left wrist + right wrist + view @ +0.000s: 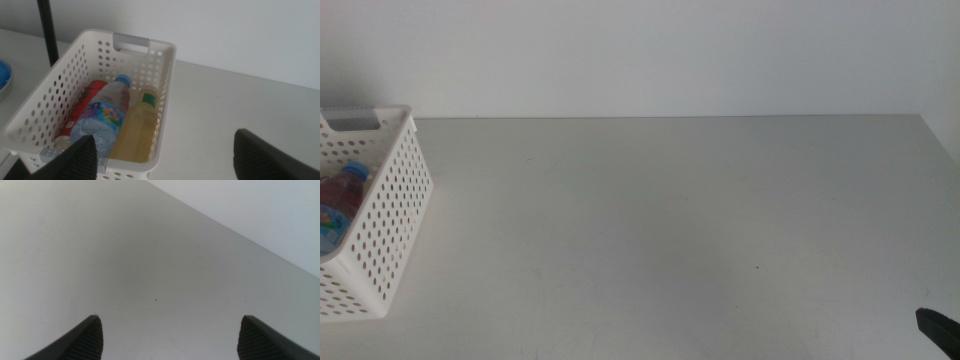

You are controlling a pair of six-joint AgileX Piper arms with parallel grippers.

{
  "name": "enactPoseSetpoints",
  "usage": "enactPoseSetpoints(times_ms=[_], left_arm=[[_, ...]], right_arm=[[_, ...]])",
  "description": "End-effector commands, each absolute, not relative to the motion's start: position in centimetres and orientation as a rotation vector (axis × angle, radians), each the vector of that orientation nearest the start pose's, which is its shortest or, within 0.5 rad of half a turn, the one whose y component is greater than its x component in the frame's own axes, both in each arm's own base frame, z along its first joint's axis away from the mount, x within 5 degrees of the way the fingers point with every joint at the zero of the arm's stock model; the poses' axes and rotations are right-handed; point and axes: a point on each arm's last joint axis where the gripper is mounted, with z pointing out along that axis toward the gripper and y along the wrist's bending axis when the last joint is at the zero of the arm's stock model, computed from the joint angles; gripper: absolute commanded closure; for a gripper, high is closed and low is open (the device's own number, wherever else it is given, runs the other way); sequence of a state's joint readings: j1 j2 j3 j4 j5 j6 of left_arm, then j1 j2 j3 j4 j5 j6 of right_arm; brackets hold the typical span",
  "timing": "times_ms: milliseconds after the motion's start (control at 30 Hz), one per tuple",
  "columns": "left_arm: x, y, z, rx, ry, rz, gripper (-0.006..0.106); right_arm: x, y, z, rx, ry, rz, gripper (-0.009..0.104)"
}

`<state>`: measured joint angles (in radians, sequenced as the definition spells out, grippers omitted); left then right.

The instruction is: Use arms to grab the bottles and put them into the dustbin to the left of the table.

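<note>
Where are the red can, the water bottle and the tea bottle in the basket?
red can (82, 107), left wrist view, on its red side.
water bottle (106, 114), left wrist view, on its coloured label.
tea bottle (137, 127), left wrist view, on its pale-yellow body.

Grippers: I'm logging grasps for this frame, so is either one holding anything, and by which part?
Nothing is held. The left gripper is open above the basket, and the right gripper is open over the table.
</note>
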<state>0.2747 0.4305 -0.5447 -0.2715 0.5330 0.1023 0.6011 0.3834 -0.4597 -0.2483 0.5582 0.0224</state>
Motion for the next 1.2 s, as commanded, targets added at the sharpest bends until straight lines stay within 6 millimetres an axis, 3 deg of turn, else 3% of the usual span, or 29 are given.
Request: enactPoseSetpoints(times_ms=[0,233,400,500,633,733,1000,1167], left_arm=[[8.9,1.0,33.6,-0.263,1.747,-0.052,0.007],[8.1,0.2,34.0,-0.082,1.719,-0.019,0.007],[6.2,0.0,33.9,-0.119,1.559,-0.074,0.007],[5.5,0.0,31.5,-0.144,1.515,-0.094,0.007],[5.2,0.0,27.0,-0.144,1.564,-0.081,0.007],[5.0,0.0,24.6,-0.146,1.589,-0.081,0.007],[5.2,0.0,20.1,-0.15,1.653,-0.071,0.007],[5.4,-0.1,18.1,-0.126,1.735,-0.077,0.007]], right_arm=[[7.7,3.8,31.0,-0.595,1.705,0.183,0.024],[8.5,2.2,31.6,-0.282,1.697,0.139,0.024],[7.8,0.9,31.6,-0.05,1.664,0.132,0.024],[6.5,0.5,30.3,0.003,1.629,0.101,0.024],[4.9,0.1,27.7,0.047,1.584,0.058,0.024],[4.3,0.0,25.6,0.077,1.574,0.029,0.024],[5.0,-0.2,21.1,0.12,1.642,0.016,0.024],[5.4,-0.3,19.4,0.121,1.628,0.008,0.024]])
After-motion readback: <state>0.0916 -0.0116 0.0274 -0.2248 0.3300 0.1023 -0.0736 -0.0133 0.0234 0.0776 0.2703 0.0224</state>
